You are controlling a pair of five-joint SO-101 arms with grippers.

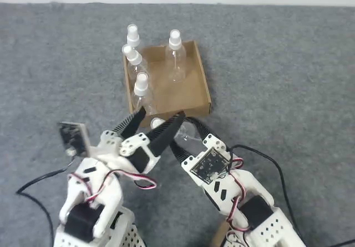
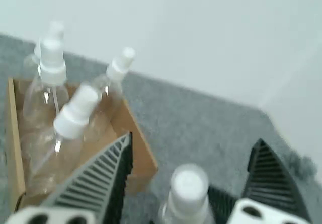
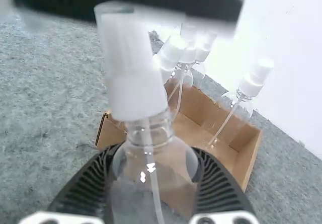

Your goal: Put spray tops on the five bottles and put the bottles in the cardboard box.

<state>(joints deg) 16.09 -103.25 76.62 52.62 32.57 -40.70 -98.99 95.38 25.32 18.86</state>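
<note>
The cardboard box (image 1: 197, 100) lies at the middle of the grey table, and several clear bottles with white spray tops stand in it: three along its left side (image 1: 142, 86) and one at the far right (image 1: 175, 44). Just in front of the box, my right gripper (image 1: 183, 137) is shut on the body of another clear bottle (image 3: 148, 168). This bottle carries a white spray top (image 1: 157, 123). My left gripper (image 1: 161, 115) is open, its black fingers (image 2: 103, 176) standing on either side of that spray top (image 2: 188, 183) without closing on it.
Grey carpet-like table surface (image 1: 277, 64) runs all around the box. A black cable (image 1: 266, 158) trails to the right of the right arm, and another (image 1: 33, 186) lies left of the left arm. A pale wall rises behind the table.
</note>
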